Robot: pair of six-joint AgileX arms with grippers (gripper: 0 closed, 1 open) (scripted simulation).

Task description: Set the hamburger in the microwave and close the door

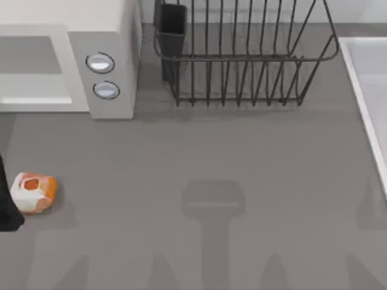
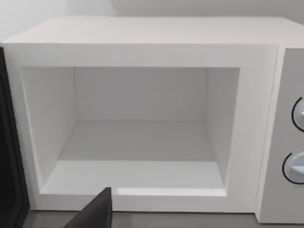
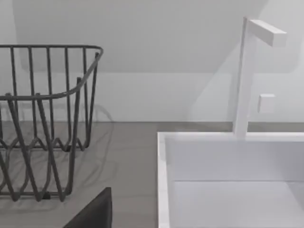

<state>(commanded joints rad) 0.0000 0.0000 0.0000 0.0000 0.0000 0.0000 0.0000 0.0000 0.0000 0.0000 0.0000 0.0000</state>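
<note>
The hamburger point(image 1: 33, 193), a cream lump with orange and red patches, lies on the table near the top view's left edge. A black part of my left arm point(image 1: 6, 202) stands right beside it at that edge. The white microwave point(image 1: 109, 36) sits at the back left with two knobs point(image 1: 100, 63) on its panel. In the left wrist view its cavity point(image 2: 137, 142) is open and bare, with a dark strip of the door point(image 2: 8, 142) swung out beside it. One dark finger point(image 2: 97, 211) of the left gripper shows below the cavity.
A dark wire rack point(image 1: 242, 57) stands at the back middle, also in the right wrist view as the rack point(image 3: 47, 118). A white sink point(image 3: 228, 180) with a faucet point(image 3: 244, 76) lies at the right. One finger point(image 3: 97, 211) of the right gripper shows.
</note>
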